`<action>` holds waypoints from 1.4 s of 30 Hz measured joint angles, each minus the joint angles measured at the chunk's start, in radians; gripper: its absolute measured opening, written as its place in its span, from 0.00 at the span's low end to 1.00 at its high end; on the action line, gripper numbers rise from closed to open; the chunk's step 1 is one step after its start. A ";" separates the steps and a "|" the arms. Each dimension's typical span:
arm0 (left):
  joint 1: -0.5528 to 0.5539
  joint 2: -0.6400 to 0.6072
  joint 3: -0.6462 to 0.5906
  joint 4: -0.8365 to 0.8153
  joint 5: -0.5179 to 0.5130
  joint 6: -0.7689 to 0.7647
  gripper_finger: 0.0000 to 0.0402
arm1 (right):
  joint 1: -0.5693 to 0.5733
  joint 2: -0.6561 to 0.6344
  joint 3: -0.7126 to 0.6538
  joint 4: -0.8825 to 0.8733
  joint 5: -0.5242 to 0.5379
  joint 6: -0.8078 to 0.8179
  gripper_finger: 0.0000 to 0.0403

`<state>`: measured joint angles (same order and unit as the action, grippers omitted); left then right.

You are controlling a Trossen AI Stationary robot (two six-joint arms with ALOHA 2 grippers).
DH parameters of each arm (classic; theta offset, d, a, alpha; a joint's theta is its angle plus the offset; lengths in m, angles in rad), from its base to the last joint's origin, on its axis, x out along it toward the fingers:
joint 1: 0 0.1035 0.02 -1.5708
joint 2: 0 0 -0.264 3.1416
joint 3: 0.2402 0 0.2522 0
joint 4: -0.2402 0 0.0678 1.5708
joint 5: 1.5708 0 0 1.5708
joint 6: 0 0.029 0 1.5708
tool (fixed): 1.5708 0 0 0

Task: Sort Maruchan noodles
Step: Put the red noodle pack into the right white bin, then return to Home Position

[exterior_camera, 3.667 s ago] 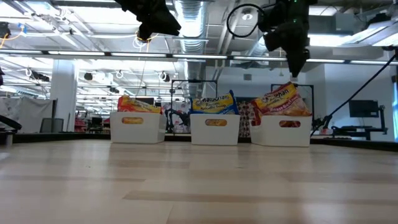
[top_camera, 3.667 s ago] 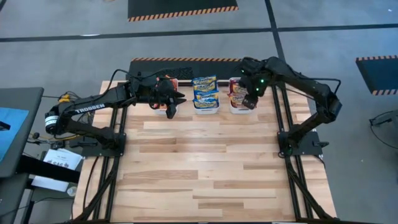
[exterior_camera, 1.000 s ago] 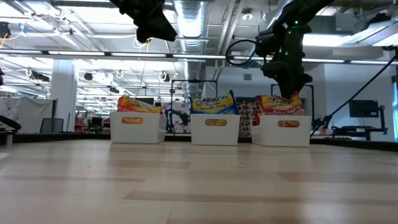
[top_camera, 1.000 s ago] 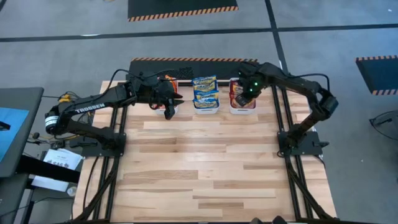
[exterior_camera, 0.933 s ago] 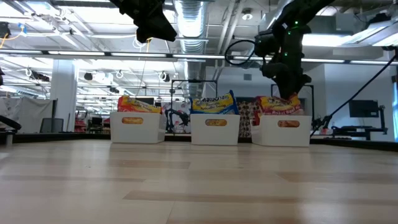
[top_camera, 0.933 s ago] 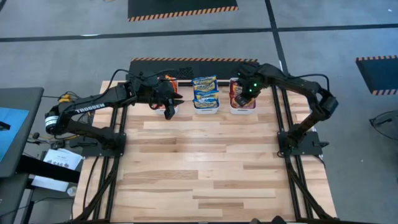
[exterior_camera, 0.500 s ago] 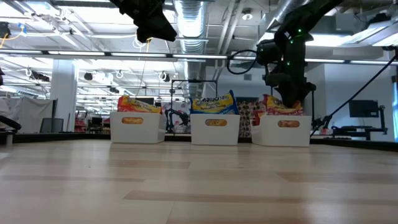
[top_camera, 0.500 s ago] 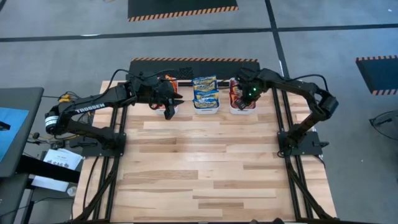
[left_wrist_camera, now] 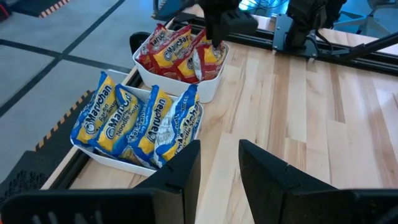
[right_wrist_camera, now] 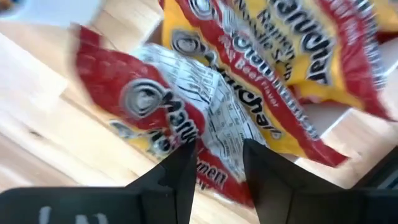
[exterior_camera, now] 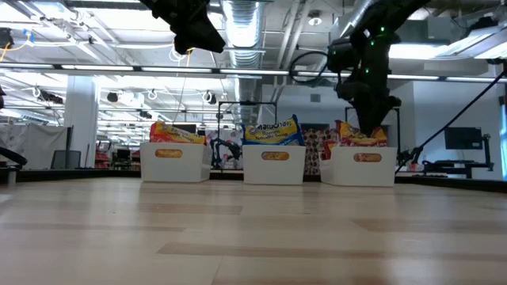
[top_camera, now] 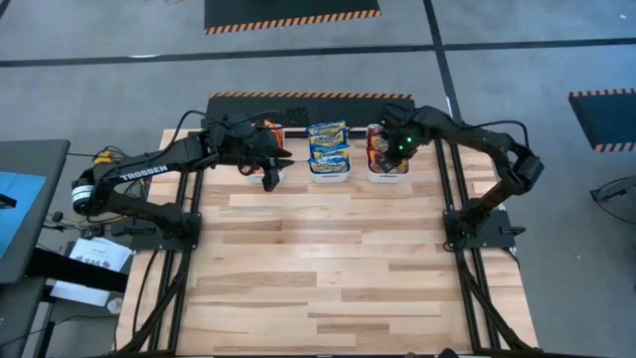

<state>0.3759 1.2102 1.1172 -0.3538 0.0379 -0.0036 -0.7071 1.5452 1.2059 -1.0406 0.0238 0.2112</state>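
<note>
Glossy red-and-yellow Maruchan noodles [right_wrist_camera: 205, 118] fill the far right bin [top_camera: 386, 171], where the right pincer [right_wrist_camera: 214, 163] hangs spread just over one packet; the left pincer [left_wrist_camera: 217, 163], spread, hovers by the left bin [top_camera: 256, 175].

**Bins crowd the far edge; the near side is free**

Take the middle bin [top_camera: 329, 167] as your landmark. In front of it the wooden table [top_camera: 328, 268] lies bare, so you can pass freely there. To its left, the left gripper [top_camera: 270, 177] hangs over the left bin [top_camera: 260, 174]. To its right, the right gripper [left_wrist_camera: 216, 48] is down among the dark red packets [left_wrist_camera: 177, 55], blocking the right bin [left_wrist_camera: 205, 85]. Only narrow gaps separate the bins.
</note>
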 joint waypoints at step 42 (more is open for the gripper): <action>-0.129 -1.001 -0.693 0.153 -0.135 -0.242 0.24 | 0.172 -0.425 0.098 0.429 -0.134 0.059 0.39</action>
<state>0.2474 0.2097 0.4238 -0.2013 -0.0967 -0.2458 -0.5346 1.1198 1.3041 -0.6114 -0.1101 0.2703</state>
